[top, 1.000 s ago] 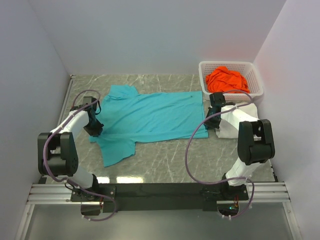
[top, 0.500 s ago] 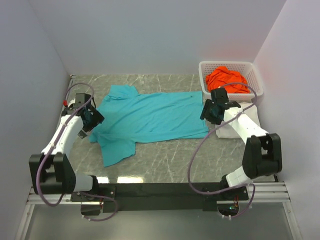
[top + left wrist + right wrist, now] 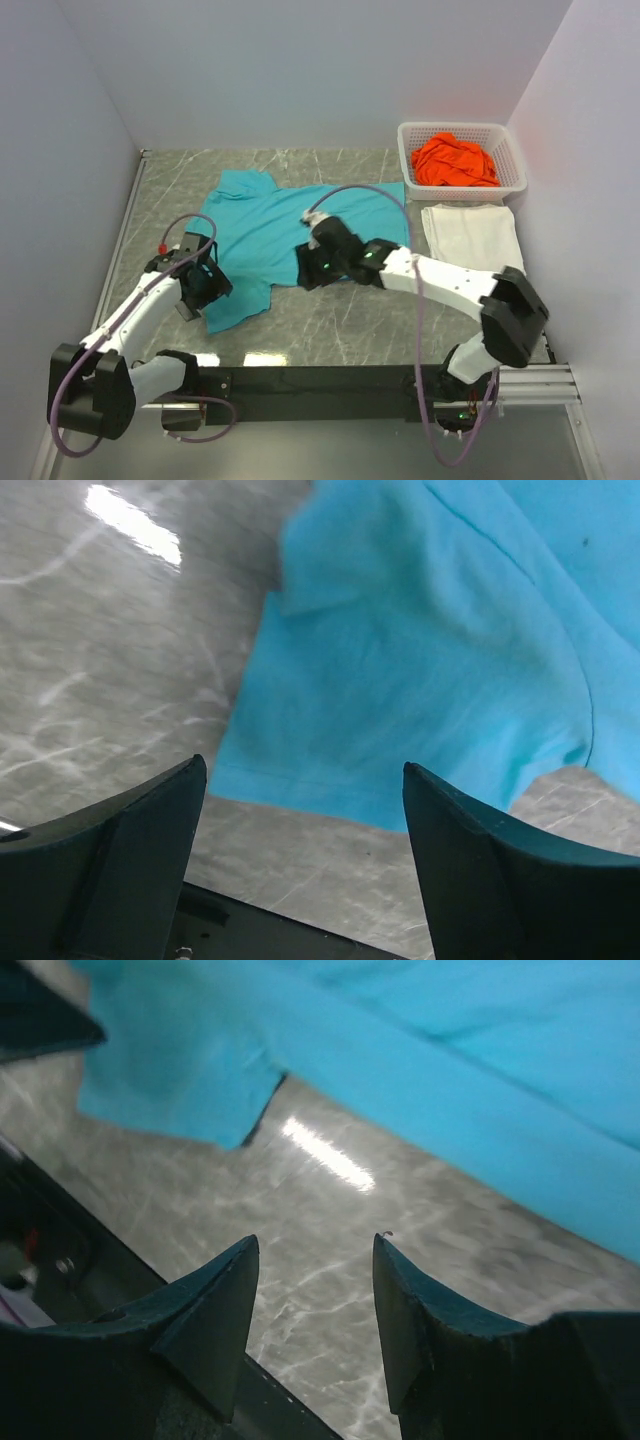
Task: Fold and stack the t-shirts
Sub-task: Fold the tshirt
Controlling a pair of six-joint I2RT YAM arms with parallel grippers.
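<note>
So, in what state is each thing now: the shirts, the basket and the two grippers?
Teal shirt: unfolded, spread out.
White shirt: folded, lying beside the basket.
Orange shirt: crumpled, in the basket.
Basket: upright, holds only the orange shirt.
Left gripper: open, empty, at the teal shirt's sleeve.
Right gripper: open, empty, by the teal shirt's near edge.

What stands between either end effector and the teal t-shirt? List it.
Nothing visible does. The left end effector hangs open directly over the near sleeve of the teal t-shirt. The right end effector is open above bare table, just short of the shirt's near hem, with no object in the gap.
</note>
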